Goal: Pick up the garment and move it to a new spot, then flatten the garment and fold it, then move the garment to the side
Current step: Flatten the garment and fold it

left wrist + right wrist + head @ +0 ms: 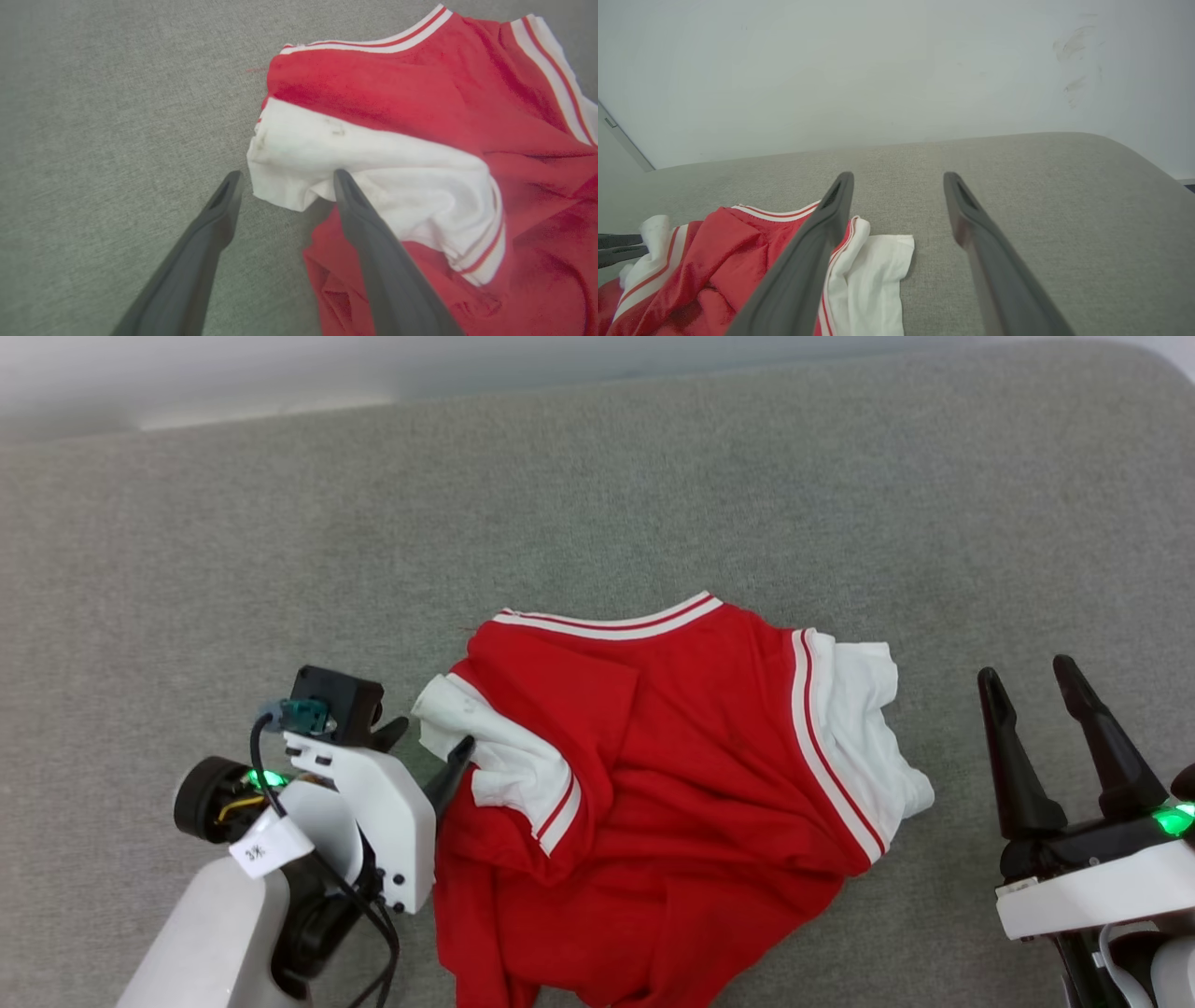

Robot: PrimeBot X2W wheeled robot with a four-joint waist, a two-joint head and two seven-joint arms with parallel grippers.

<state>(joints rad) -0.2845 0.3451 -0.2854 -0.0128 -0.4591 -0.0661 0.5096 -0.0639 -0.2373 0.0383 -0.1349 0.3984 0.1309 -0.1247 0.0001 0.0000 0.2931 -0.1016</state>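
The garment (pixel 672 784) is a red shirt with white sleeves and red-white striped trim, lying rumpled on the grey surface, its plain red side up. My left gripper (pixel 429 751) is open at the garment's left white sleeve (pixel 327 158); one fingertip touches the sleeve's edge, the other stands over bare fabric surface to the sleeve's left. My right gripper (pixel 1032 681) is open to the right of the garment, apart from it, nothing between its fingers. In the right wrist view the garment (pixel 714 270) lies at lower left, its right white sleeve (pixel 878 275) beside my right gripper (pixel 899 179).
The grey upholstered surface (pixel 597 504) stretches wide around the garment, with its back edge against a pale wall (pixel 878 70) and a rounded corner (pixel 1134 154) at far right. The left gripper's fingers (pixel 616 249) show at the right wrist view's left edge.
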